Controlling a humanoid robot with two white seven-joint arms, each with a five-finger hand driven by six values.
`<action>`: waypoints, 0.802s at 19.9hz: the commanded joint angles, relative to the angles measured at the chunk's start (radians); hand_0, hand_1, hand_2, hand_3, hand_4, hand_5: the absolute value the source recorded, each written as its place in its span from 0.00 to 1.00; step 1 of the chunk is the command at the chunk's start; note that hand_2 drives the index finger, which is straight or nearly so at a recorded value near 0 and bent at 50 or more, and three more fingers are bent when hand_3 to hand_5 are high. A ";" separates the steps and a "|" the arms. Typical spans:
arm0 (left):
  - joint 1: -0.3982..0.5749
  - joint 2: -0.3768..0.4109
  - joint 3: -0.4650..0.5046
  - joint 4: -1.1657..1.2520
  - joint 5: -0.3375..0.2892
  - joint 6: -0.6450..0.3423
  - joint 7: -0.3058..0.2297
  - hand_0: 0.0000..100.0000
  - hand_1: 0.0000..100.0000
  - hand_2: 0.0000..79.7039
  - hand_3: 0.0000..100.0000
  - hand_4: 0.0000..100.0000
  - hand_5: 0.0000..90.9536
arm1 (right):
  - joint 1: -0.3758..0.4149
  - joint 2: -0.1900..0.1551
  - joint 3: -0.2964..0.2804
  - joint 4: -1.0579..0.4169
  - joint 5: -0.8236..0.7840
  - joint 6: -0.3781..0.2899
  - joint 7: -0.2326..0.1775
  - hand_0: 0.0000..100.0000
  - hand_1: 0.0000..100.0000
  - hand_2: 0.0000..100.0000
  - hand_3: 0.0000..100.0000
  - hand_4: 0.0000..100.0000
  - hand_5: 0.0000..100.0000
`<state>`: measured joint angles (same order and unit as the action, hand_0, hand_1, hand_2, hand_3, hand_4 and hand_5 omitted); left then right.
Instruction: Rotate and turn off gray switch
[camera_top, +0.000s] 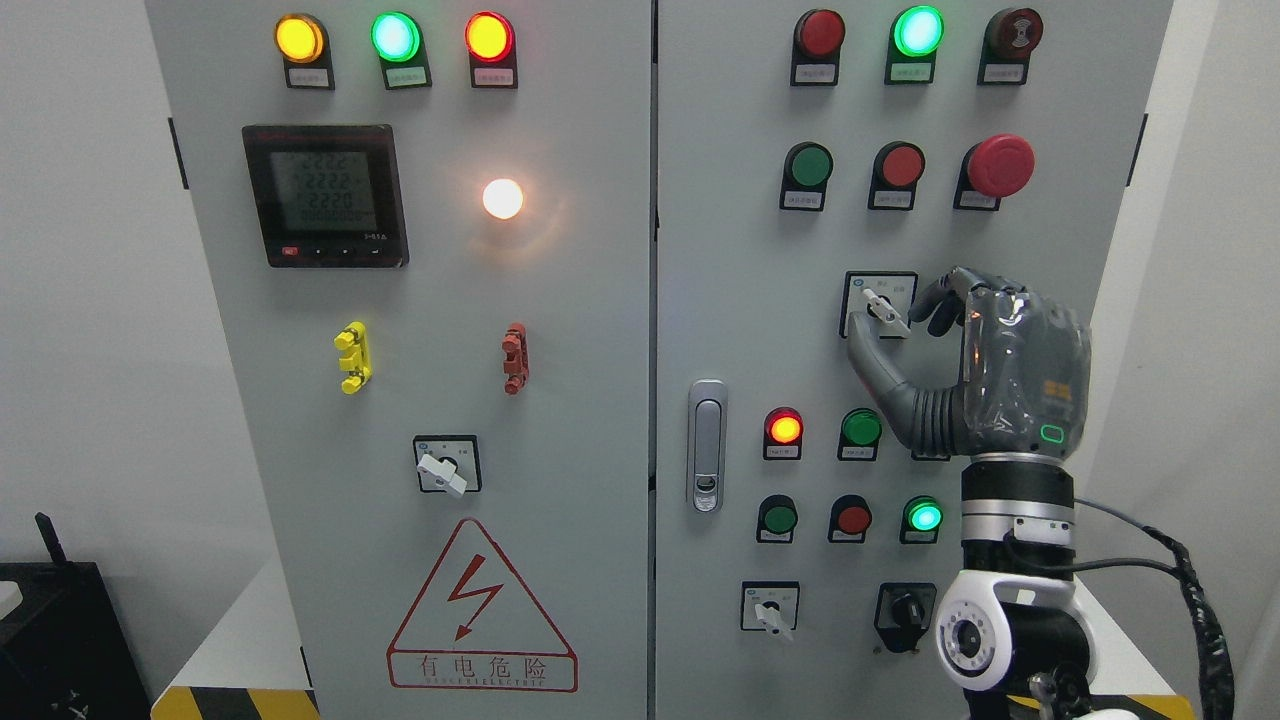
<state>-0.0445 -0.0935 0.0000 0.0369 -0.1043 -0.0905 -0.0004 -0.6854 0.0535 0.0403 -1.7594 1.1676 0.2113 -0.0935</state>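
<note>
On the right-hand door of the grey cabinet (560, 330), the right hand (985, 365) is reaching up from the lower right and closing around the gray switch (884, 312). Its thumb (866, 362) is pressing up from below the switch plate, and the dark fingertips (938, 305) are curling in from the right — the white lever is sitting tilted between them, so the hand is pinched narrow on the switch rather than spread. Whether every fingertip is actually touching the lever is hard to tell.

Just above the hand, 3 round buttons are sitting in a row: a green one (808, 166), a red one (901, 165) and a large red mushroom button (1000, 165). Below the thumb, a lit red-orange lamp (784, 428) and a green button (861, 428) are showing, and a glowing green lamp (924, 517) is sitting beside the wrist. Lower still, left of the forearm, a black knob switch (907, 610) and another small white-lever switch (770, 610) are mounted.

Well to the left of the hand, past the metal door latch (707, 445), the other door is carrying a digital meter (324, 195), a glowing white lamp (502, 198) and a red lightning warning triangle (482, 605).
</note>
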 joint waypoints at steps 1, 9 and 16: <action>0.000 0.000 0.032 0.000 0.000 0.000 0.000 0.12 0.39 0.00 0.00 0.00 0.00 | -0.003 -0.001 0.001 0.006 0.000 0.006 0.006 0.21 0.33 0.61 0.76 0.72 0.83; 0.000 0.000 0.032 0.000 0.000 0.000 0.000 0.12 0.39 0.00 0.00 0.00 0.00 | -0.006 -0.001 0.003 0.014 0.000 0.006 0.006 0.21 0.33 0.62 0.76 0.72 0.83; 0.000 0.000 0.032 0.000 0.000 0.000 0.000 0.12 0.39 0.00 0.00 0.00 0.00 | -0.006 0.000 0.001 0.021 0.000 0.006 0.006 0.20 0.33 0.63 0.77 0.72 0.83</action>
<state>-0.0445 -0.0935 0.0000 0.0367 -0.1043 -0.0905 -0.0004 -0.6914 0.0527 0.0420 -1.7479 1.1673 0.2171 -0.0881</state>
